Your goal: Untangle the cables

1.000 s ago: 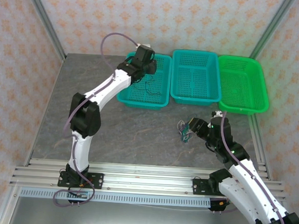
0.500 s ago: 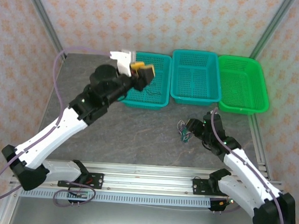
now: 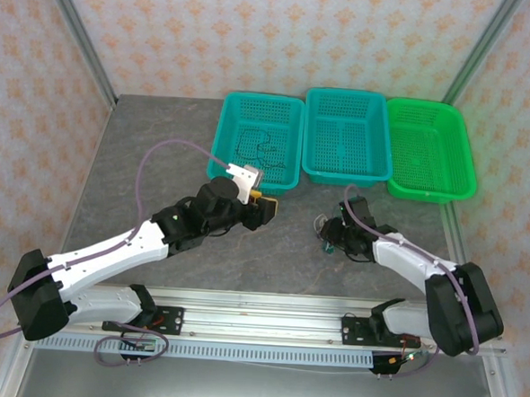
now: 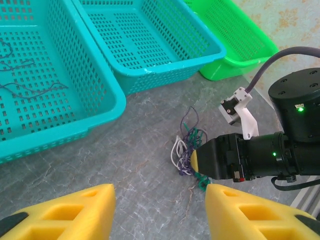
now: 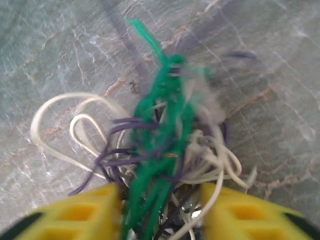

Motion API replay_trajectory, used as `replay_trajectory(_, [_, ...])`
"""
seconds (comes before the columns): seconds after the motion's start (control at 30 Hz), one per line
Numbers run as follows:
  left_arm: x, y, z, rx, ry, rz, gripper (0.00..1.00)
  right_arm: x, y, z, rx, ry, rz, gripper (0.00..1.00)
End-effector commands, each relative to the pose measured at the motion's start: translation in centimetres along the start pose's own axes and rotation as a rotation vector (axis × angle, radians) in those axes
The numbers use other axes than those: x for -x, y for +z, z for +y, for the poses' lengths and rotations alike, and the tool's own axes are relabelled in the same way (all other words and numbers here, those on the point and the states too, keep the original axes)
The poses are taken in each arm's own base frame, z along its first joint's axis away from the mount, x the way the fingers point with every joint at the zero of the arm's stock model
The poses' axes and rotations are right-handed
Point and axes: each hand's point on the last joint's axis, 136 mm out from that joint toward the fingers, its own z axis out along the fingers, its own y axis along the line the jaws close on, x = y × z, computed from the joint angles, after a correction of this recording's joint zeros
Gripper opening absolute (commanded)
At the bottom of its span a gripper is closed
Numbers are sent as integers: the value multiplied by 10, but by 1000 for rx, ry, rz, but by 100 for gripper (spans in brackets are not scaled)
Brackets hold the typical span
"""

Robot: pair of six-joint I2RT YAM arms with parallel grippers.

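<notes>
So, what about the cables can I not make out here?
Right wrist view: green strands of the cable clump are blurred, crossings unreadable.
Same view: the bottom edge cuts off strands inside the right gripper, so a grip is uncertain.
Top view: the clump is too small, partly under that gripper.
Left wrist view: the left edge cuts off the dark cable in the teal basket.

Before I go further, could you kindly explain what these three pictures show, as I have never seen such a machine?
Two robot arms are mounted on a metal frame along the front edge of a grey table. One picture looks down from above; the others come from a camera on each wrist. At the back stand a left teal basket, holding a thin dark cable, a middle teal basket and a green basket. The right arm's yellow fingers straddle a tangled clump of cables; whether they grip it I cannot tell. The left arm's fingers are open and empty.
</notes>
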Motion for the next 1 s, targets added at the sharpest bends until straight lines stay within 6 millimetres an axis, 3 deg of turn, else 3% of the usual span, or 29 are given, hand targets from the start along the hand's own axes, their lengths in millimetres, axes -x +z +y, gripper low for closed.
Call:
replay_trajectory(0.0, [17, -4, -2, 7, -22, -69, 51, 6, -4, 13, 42, -69, -3, 18])
replay_trajectory(0.2, [28, -12, 15, 150, -13, -34, 54, -8, -30, 48, 103, -344, 7, 2])
replay_trajectory(0.3, [29, -14, 30, 217, -62, -5, 57, -21, -49, 78, 210, -485, -40, 0])
replay_trajectory(0.47, [11, -3, 55, 231, -231, 68, 58, -46, -72, 117, 425, -664, -104, 0])
replay_trajectory(0.57, [5, 6, 44, 121, -290, 87, 58, -57, -81, 131, 509, -710, -84, 0])
replay_trajectory(0.73, [2, 26, 0, -144, -307, 132, 59, -68, -86, 145, 589, -738, -44, 0])
replay_trajectory(0.9, [-10, 45, 12, -100, -320, 157, 59, -72, -91, 155, 641, -736, -36, 0])
replay_trajectory(0.97, [-12, 49, 11, -106, -326, 157, 53, -72, -92, 156, 648, -728, -39, 0])
